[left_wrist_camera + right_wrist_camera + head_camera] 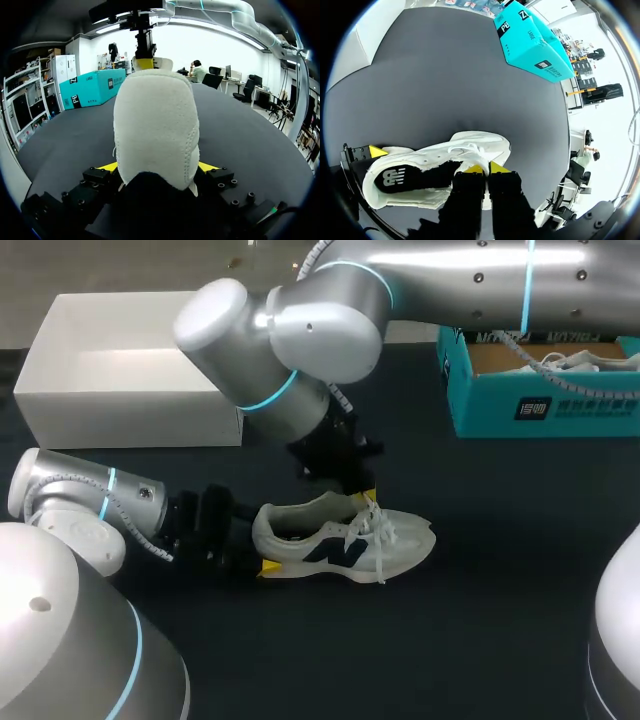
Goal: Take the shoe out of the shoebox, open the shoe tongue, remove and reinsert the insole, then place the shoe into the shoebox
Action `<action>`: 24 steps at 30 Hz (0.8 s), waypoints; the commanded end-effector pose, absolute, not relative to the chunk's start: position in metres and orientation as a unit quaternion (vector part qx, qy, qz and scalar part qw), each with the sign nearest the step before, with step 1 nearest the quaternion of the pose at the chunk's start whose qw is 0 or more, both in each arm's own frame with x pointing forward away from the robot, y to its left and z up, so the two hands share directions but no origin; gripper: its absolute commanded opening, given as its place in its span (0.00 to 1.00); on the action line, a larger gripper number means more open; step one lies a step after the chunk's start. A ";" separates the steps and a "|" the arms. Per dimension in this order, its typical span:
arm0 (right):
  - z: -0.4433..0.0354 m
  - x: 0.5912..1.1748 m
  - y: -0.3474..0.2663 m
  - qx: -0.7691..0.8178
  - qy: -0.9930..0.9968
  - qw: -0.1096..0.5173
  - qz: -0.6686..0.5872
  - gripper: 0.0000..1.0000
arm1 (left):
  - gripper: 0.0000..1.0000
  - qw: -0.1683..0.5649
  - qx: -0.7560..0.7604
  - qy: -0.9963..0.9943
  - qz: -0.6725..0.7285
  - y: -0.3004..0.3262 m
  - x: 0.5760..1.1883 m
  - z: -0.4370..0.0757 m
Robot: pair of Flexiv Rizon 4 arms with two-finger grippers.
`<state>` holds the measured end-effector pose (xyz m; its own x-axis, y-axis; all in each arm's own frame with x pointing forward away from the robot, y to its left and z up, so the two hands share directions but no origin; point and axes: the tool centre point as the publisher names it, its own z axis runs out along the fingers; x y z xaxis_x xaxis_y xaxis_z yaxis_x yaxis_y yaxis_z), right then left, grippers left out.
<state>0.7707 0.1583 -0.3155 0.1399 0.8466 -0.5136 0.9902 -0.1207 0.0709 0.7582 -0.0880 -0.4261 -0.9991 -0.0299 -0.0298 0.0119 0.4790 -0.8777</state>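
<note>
Dark table point(480, 640) | shoe point(340, 540) lies left-right, toe right | left gripper point(157, 167) clamps heel | right gripper point(484, 168) nearly closed, seemingly pinching tongue

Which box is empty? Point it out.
The white box at the table's far left: its visible inside is bare, whereas the teal box at the far right holds a laced shoe.

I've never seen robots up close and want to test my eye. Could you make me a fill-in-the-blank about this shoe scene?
1. The white lace-up sneaker stands upright on the black ____.
2. The left gripper clamps the sneaker's ____ from both sides.
3. The right gripper pinches the sneaker's ____.
4. The open teal cardboard shoebox holds another white ____.

Missing words: table; heel; tongue; shoe.
</note>
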 end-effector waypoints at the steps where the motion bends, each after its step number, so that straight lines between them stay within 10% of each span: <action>1: -0.320 0.769 0.141 0.795 0.546 0.214 -0.154 0.00 | 0.00 0.021 -0.006 0.860 -0.510 -0.090 0.756 -0.430; 24: -0.362 0.763 0.088 0.812 0.499 0.215 -0.211 0.00 | 0.00 0.021 -0.006 0.860 -0.510 -0.090 0.756 -0.430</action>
